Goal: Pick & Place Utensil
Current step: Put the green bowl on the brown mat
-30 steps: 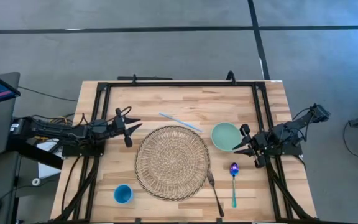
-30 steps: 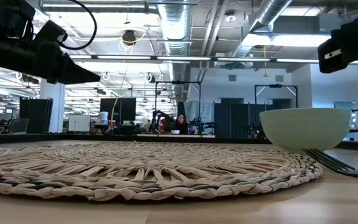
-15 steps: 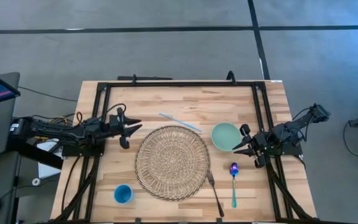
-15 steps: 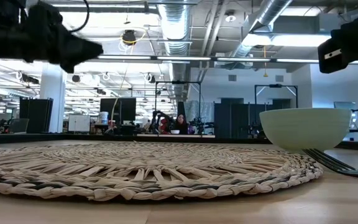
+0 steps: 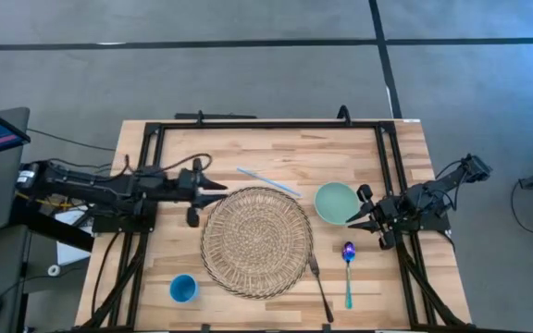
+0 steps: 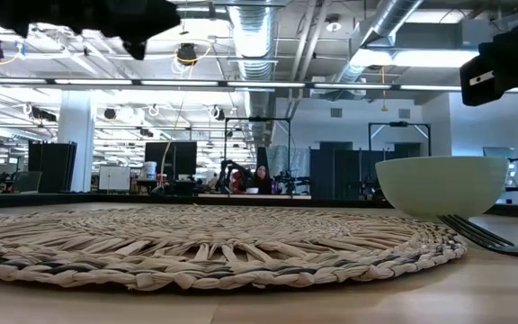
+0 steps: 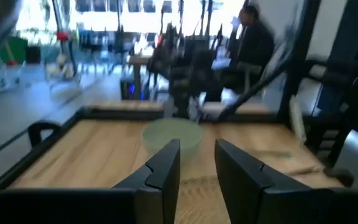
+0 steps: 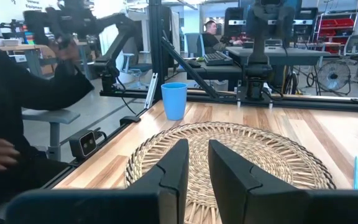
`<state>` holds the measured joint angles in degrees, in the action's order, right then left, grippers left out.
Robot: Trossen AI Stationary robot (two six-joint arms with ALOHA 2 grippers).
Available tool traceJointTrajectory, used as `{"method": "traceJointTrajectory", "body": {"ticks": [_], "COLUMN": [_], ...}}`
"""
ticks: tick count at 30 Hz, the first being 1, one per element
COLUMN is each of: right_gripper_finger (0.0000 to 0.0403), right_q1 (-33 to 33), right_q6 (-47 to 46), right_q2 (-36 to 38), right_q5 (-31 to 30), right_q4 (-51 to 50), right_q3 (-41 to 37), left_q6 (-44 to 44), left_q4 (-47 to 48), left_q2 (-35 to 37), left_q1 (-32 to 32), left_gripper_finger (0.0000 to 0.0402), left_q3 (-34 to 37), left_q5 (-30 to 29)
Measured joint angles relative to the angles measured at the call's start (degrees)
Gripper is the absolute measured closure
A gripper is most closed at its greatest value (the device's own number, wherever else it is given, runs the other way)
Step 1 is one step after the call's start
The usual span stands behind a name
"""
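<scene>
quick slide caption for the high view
Left gripper reaches toward the mat; right gripper waits by the bowl.

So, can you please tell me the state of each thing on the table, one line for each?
left gripper: open, empty, above the placemat's edge.
right gripper: open, empty, beside the bowl.
bowl: upright.
blue cup: upright.
spoon: lying flat.
fork: lying flat.
placemat: flat, bare.

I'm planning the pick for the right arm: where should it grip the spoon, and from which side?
Grip the spoon on its slim teal handle, mid-length, coming straight down with the fingers across it. It lies flat on the table and points away from the bowl; the fork beside it probably leaves room.
</scene>
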<state>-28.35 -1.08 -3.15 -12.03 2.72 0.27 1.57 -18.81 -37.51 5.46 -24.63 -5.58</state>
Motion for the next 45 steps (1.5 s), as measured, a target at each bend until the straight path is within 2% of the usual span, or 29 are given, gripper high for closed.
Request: {"method": "traceJointTrajectory", "body": {"ticks": [5,10,30,35,40,45], "right_gripper_finger": [0.0346,0.0346,0.0346,0.0346,0.0346,0.0346], "right_q1": [0.0,0.0,0.0,0.0,0.0,0.0], "right_q6": [0.0,0.0,0.0,0.1,2.9,5.7], "right_q2": [0.0,0.0,0.0,0.0,0.0,0.0], "right_q5": [0.0,0.0,-0.1,-3.0,-3.4,-10.9], "right_q4": [0.0,0.0,3.2,6.9,7.3,15.0], "right_q3": [0.0,0.0,0.0,0.0,0.0,0.0], "left_q6": [2.0,2.6,2.7,2.7,2.7,2.7], "left_q4": [1.2,1.4,1.2,0.8,0.8,0.4], "left_q2": [-7.7,-11.0,-11.3,-11.3,-11.3,-11.3], "left_q1": [1.0,1.0,1.0,0.8,0.8,0.8], "left_gripper_finger": [0.0300,0.0300,0.0300,0.0300,0.0300,0.0300], "left_q3": [-3.4,-3.4,-3.4,-3.4,-3.4,-3.4], "left_q5": [-0.8,-0.8,-0.8,-0.8,-0.8,-1.7]}}
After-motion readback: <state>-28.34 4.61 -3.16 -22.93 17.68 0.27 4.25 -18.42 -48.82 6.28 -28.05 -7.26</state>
